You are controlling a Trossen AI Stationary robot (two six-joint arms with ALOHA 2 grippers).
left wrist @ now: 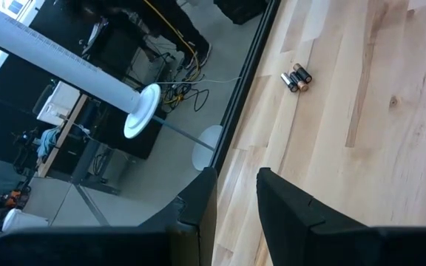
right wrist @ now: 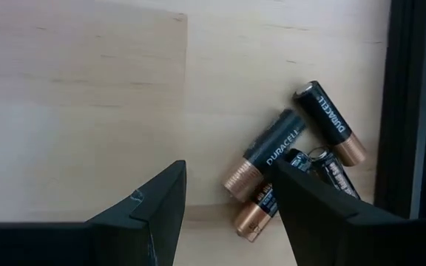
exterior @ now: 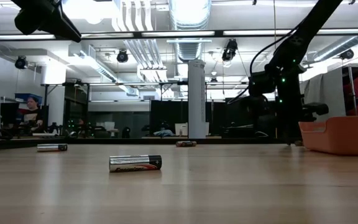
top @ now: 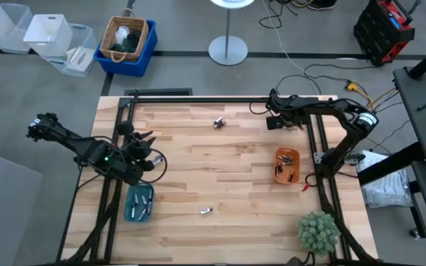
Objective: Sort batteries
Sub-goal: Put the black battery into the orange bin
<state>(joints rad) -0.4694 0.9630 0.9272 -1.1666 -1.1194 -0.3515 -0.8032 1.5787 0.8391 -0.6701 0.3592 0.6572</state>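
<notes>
Batteries point(right wrist: 294, 166) cluster beside the tabletop's point(top: 235, 166) black rail, which your right wrist view shows; the right claw point(right wrist: 228, 214) above them is parted. The left claw point(left wrist: 235, 199) is parted too.

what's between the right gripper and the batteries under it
Nothing visible. The right gripper hangs open just over a cluster of batteries lying on bare table, beside the black frame rail.

Table point(top: 235, 159): trays sitting at opposite sides, one tray point(top: 139, 202) left-front, the other tray point(top: 287, 165) right. Batteries lying in both; loose trio point(top: 218, 123) lying toward the rear centre, a single battery point(top: 205, 211) lying front centre. Potted plant point(top: 318, 231) standing at the front-right corner.
</notes>
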